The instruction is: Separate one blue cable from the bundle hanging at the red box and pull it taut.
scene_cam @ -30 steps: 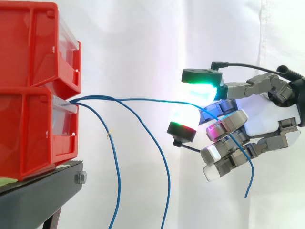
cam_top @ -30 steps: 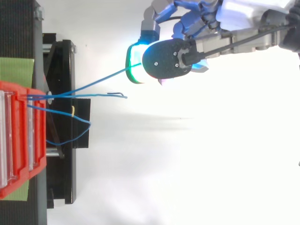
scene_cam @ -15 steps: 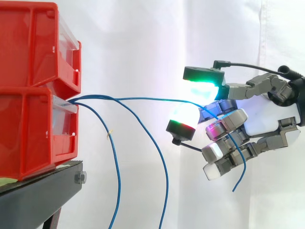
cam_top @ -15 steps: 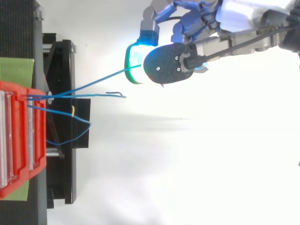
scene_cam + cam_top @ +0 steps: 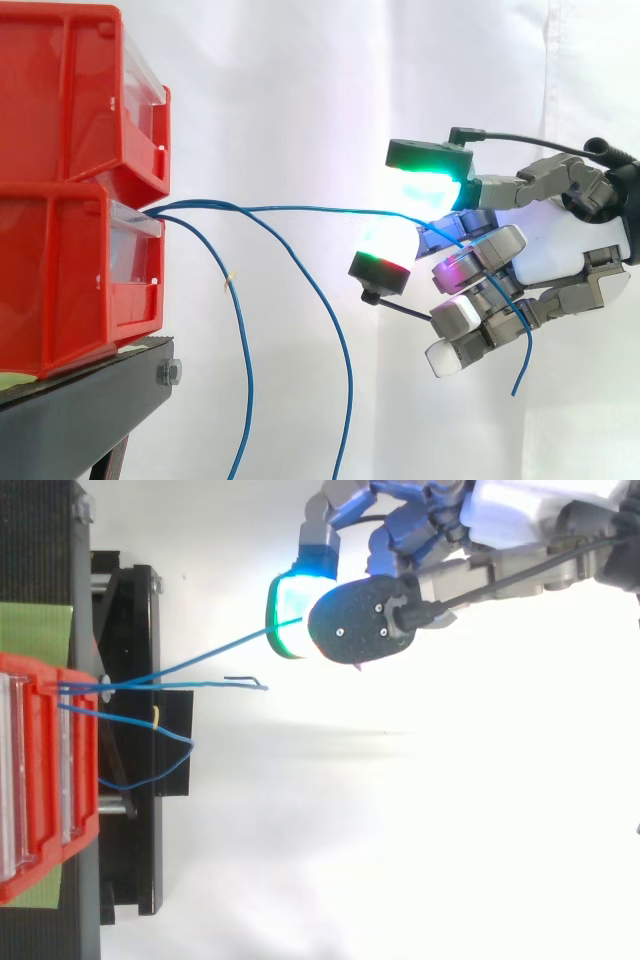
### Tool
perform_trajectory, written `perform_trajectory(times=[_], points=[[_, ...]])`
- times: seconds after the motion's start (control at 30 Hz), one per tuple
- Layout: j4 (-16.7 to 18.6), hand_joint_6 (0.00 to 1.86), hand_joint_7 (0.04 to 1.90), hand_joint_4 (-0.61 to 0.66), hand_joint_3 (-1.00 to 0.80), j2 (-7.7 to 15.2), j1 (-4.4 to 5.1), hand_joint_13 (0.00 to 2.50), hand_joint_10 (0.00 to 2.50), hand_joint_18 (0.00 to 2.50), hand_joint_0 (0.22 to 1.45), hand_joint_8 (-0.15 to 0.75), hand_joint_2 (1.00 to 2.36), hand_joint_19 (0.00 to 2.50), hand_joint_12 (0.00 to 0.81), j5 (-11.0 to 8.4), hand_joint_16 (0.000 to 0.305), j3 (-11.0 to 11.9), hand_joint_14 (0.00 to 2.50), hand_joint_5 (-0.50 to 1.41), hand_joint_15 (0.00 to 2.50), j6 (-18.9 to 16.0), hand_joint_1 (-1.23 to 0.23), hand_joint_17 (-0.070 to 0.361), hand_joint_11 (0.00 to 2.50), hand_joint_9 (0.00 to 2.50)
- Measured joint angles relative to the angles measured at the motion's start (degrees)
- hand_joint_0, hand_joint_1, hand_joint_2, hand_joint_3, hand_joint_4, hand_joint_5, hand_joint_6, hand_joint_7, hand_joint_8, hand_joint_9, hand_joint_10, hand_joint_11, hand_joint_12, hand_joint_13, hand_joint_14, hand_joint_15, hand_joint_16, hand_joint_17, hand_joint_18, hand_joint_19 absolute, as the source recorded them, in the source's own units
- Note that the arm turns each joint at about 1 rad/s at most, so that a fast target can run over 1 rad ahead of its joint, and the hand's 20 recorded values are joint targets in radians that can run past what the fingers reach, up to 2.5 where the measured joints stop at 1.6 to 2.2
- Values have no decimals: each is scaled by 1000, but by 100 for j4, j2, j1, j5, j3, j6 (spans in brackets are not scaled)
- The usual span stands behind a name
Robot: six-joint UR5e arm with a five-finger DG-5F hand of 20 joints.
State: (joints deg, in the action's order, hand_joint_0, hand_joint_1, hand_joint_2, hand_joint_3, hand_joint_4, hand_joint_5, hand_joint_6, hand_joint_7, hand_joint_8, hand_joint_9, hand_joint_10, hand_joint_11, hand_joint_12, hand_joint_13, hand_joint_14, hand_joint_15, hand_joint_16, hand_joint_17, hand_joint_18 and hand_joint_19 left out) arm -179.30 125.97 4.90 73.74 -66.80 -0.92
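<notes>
Hand (image 5: 560, 245) is closed on one thin blue cable (image 5: 330, 210), gripped among the curled fingers (image 5: 480, 250); its free end is seen dangling below them. That cable is run almost straight to the lower of the stacked red plastic bins (image 5: 60, 270). Two other blue cables (image 5: 245, 350) are seen hanging slack there. Bins are carried on a black metal stand (image 5: 70, 420). White curtain (image 5: 300, 90) is seen behind.

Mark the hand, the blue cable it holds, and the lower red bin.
hand (image 5: 565, 245), side view, on its white palm.
blue cable (image 5: 330, 210), side view, on the span between the bin and the hand.
lower red bin (image 5: 60, 280), side view, on its side wall.
</notes>
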Motion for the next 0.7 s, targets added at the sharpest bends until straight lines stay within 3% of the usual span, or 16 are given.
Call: perform_trajectory(times=[0.23, 0.37, 0.47, 0.63, 0.7], points=[[0, 917, 937, 21, -500, 5, -1, 1034, 1162, 663, 662, 265, 1000, 518, 328, -4, 39, 0, 25, -236, 951, 127, -604, 88, 1328, 835], [0, 927, 969, 4, -431, 6, 0, 1021, 1143, 660, 677, 263, 1008, 526, 335, -7, 40, 0, 25, -233, 946, 171, -623, 89, 1335, 836], [-3, 925, 928, 9, -491, 7, 0, 990, 1113, 643, 701, 255, 1000, 527, 334, -8, 40, -4, 25, -240, 929, 177, -711, 90, 1346, 795], [-38, 921, 918, 30, -500, 5, 0, 979, 1104, 639, 600, 262, 1000, 535, 332, -7, 40, -5, 25, -240, 919, 170, -711, 90, 1345, 794], [-43, 919, 896, 47, -500, 6, -1, 979, 1124, 643, 557, 273, 1000, 530, 340, -12, 41, -7, 24, -239, 909, 160, -628, 93, 1313, 801]])
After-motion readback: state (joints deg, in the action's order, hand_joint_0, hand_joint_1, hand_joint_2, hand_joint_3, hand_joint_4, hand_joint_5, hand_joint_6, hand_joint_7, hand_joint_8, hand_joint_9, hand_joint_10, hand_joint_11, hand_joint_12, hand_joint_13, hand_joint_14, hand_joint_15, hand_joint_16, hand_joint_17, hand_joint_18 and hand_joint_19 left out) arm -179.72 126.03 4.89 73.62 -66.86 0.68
